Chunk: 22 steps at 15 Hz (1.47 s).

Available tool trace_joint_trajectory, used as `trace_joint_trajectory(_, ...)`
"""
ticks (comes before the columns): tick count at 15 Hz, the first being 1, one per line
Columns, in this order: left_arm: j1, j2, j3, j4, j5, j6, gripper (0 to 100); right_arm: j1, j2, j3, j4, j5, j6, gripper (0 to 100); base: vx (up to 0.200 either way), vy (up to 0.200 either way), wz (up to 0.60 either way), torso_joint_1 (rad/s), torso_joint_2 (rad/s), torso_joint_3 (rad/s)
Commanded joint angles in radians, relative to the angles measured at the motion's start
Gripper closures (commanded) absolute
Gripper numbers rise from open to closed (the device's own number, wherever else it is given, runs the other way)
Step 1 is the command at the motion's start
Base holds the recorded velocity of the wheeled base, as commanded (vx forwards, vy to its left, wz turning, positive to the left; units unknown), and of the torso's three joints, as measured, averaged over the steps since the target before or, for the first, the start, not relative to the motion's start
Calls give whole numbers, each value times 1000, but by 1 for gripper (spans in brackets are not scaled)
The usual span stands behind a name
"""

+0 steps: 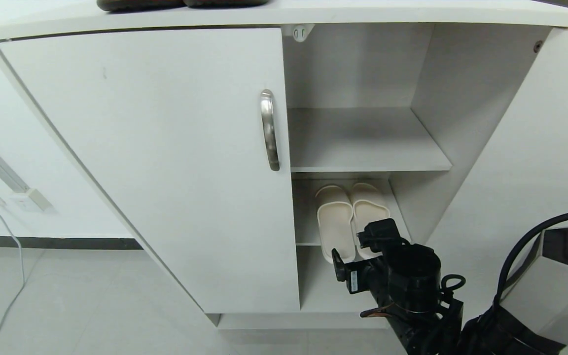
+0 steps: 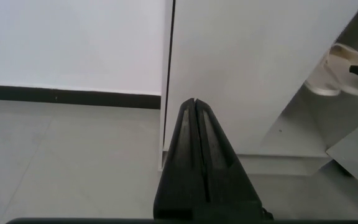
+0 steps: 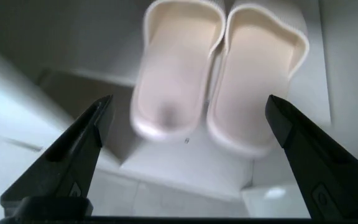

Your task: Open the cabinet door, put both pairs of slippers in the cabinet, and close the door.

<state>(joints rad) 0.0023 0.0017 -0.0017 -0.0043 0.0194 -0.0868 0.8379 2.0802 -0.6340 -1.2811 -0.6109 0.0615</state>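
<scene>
1. Right claw (image 1: 358, 246): I read its jaws as spread wide with nothing between them. It sits low, at the open half of the cabinet, pointing in. 2. Cream slippers (image 1: 353, 217): this pair lies just beyond the claw, dead ahead and apart from both fingertips. In the right wrist view the 2 slippers (image 3: 219, 68) sit centred between the fingertips and touch along their inner edges. Their long axis runs straight away from the claw into the cabinet. The near ends overhang the front lip of the lower shelf (image 1: 303, 212). I judge this pair as placed. 3. Left claw (image 2: 194, 106): its jaws are pressed together, holding nothing. It hangs low, facing the bottom corner of the closed door (image 1: 156, 162) and the floor. 4. Dark slippers (image 1: 180, 3): the second pair rests on the cabinet top, far above the right claw and off to its left, over the closed door. The frame edge cuts them, so I cannot tell their long axis. 5. Judgement: the coming move turns on this offset. The right claw must back out, then rise and cross left. 6. The open door (image 1: 535, 148) stands to the right claw's right, for closing last.
</scene>
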Motion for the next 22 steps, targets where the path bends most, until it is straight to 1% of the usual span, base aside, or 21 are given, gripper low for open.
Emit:
trace_joint_trajectory(1,1,1,0,0,1,-1,100,0,-2,1,0,0,0,0,-200,0,0,-7,7,7)
trace_joint_trajectory(4,1,1,0,0,-1,2,100,0,-3,-1,0,0,0,0,-200,0,0,2,1,2)
trace_joint_trajectory(18,1,1,0,0,-2,2,100,0,4,4,-1,2,1,0,0,0,0,0,0,0)
trace_joint_trajectory(22,1,1,0,0,-2,4,100,0,3,1,-1,0,0,0,0,0,0,4,2,166)
